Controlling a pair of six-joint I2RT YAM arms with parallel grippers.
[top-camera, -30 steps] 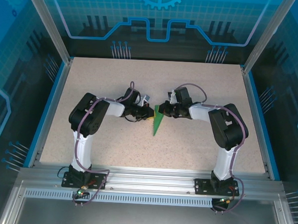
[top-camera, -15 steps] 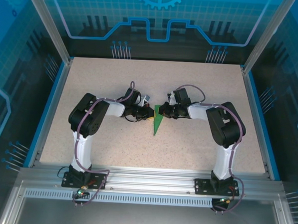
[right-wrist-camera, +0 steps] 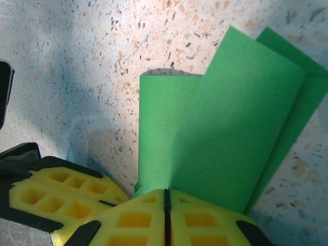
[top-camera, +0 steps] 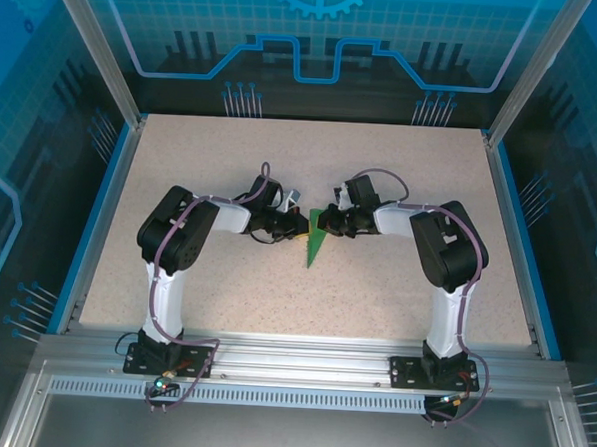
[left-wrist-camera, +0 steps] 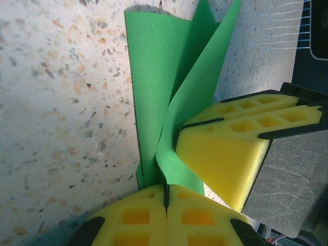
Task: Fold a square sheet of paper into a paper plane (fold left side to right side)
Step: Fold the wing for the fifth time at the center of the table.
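The green paper [top-camera: 315, 246] is a narrow creased pointed shape in mid-table, its tip toward the near edge. My left gripper [top-camera: 298, 225] and right gripper [top-camera: 326, 222] meet at its wide far end. In the left wrist view the left gripper [left-wrist-camera: 166, 190] is shut on one edge of the paper [left-wrist-camera: 159, 77], whose layers stand up and splay. The right gripper's yellow pads [left-wrist-camera: 225, 154] press against the paper from the right. In the right wrist view the right gripper [right-wrist-camera: 166, 195] is almost shut at the paper [right-wrist-camera: 230, 118], with the left gripper's pads [right-wrist-camera: 56, 192] at lower left.
The speckled beige table [top-camera: 232, 160] is bounded by blue side rails [top-camera: 107, 203] and an aluminium frame [top-camera: 292, 353] at the near edge. Slanted frame posts [top-camera: 97, 53] rise at the back corners.
The right arm's elbow and wrist have shifted slightly left toward the paper. The left arm and the paper have stayed put.
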